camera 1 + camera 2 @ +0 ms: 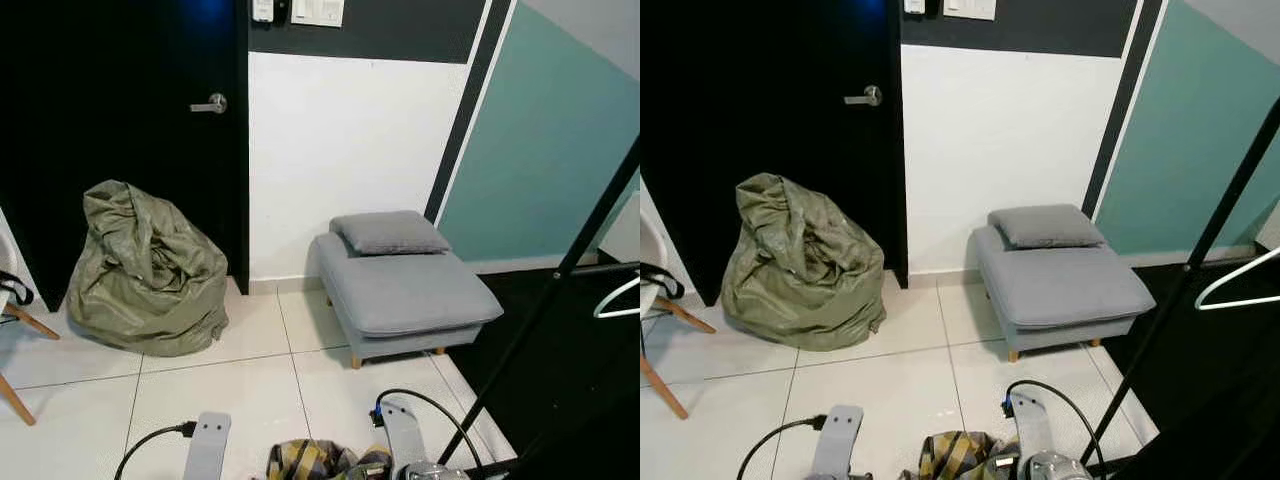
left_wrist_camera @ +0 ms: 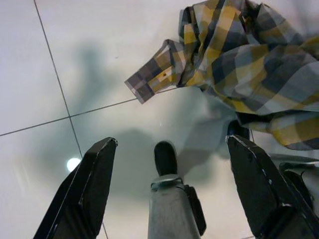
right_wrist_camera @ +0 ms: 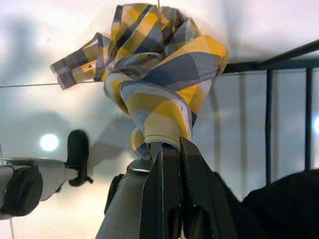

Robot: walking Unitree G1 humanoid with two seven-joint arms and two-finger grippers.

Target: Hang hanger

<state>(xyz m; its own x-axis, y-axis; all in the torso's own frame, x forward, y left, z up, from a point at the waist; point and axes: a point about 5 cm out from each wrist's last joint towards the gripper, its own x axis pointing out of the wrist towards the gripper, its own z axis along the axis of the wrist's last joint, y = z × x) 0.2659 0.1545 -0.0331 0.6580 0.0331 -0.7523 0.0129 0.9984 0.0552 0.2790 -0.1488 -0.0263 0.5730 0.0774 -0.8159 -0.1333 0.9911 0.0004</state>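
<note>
Right gripper (image 3: pixel 172 144) pinches plaid shirt (image 3: pixel 159 74); left gripper (image 2: pixel 167 149) spread, empty; hanger (image 1: pixel 1238 285) seemingly cropped

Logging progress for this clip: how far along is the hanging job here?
Early. Done: the right gripper is shut on the plaid shirt. In hand: the shirt hangs bunched above the floor; the left gripper is open, holding nothing. Left: the white hanger by the black rack pole is untouched.

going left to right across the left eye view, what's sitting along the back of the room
Wooden chair leg → green bean bag → black door → grey footstool with its cushion → black rack pole → white hanger.
</note>
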